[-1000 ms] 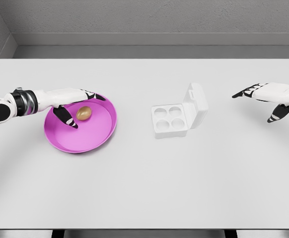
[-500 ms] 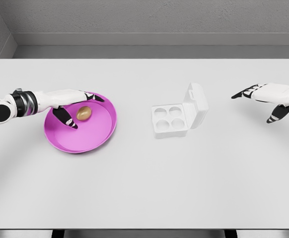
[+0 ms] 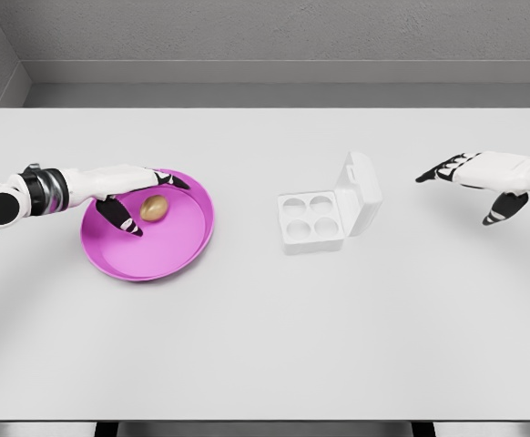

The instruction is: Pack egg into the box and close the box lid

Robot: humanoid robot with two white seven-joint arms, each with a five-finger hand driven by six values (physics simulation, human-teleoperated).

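A brown egg [image 3: 154,208] lies in the magenta plate [image 3: 174,253] on the left of the table. My left hand [image 3: 147,198] hovers over the plate with spread fingers on either side of the egg, not closed on it. The white egg box [image 3: 312,221] stands right of centre with several empty cups; its lid [image 3: 361,193] is raised on the right side. My right hand [image 3: 470,180] floats open to the right of the box, well apart from the lid.
The white table [image 3: 265,346] stretches wide in front. A grey wall runs along its far edge.
My right hand has drifted slightly left toward the box lid. The left hand has stayed in place over the egg.
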